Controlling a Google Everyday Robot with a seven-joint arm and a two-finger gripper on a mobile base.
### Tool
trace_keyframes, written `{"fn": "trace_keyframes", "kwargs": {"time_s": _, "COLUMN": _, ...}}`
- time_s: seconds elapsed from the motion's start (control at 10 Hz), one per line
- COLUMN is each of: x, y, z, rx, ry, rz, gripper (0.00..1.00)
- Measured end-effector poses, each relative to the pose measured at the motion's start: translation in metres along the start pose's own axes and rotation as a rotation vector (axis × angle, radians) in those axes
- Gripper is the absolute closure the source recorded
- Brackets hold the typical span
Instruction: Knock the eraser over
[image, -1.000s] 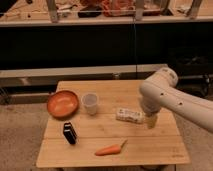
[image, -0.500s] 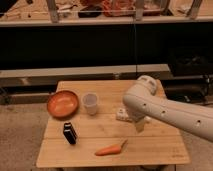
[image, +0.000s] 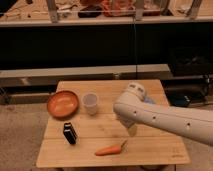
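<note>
The eraser (image: 70, 133), a small black block with a pale stripe on one edge, stands upright on the wooden table (image: 150, 152) at the front left. My gripper (image: 131, 129) hangs from the white arm (image: 165, 120) over the middle of the table, well to the right of the eraser and apart from it. The arm reaches in from the right and covers the table's right middle.
An orange bowl (image: 63, 103) sits at the back left. A clear cup (image: 90, 103) stands next to it. A carrot (image: 111, 149) lies near the front edge between eraser and gripper. Shelving runs behind the table.
The arm has swung left across the table, from the right side toward the middle, bringing the gripper closer to the eraser. It now hides the white bottle. The eraser has not moved.
</note>
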Motion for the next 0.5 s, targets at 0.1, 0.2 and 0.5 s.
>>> {"fn": "trace_keyframes", "kwargs": {"time_s": 0.1, "x": -0.006, "y": -0.001, "z": 0.001, "rx": 0.001, "ry": -0.008, "rz": -0.014, "gripper": 0.2}}
{"fn": "trace_keyframes", "kwargs": {"time_s": 0.2, "x": -0.016, "y": -0.004, "z": 0.003, "rx": 0.001, "ry": -0.017, "rz": -0.036, "gripper": 0.2}}
{"fn": "trace_keyframes", "kwargs": {"time_s": 0.5, "x": -0.032, "y": -0.004, "z": 0.008, "rx": -0.003, "ry": -0.041, "rz": -0.076, "gripper": 0.2}}
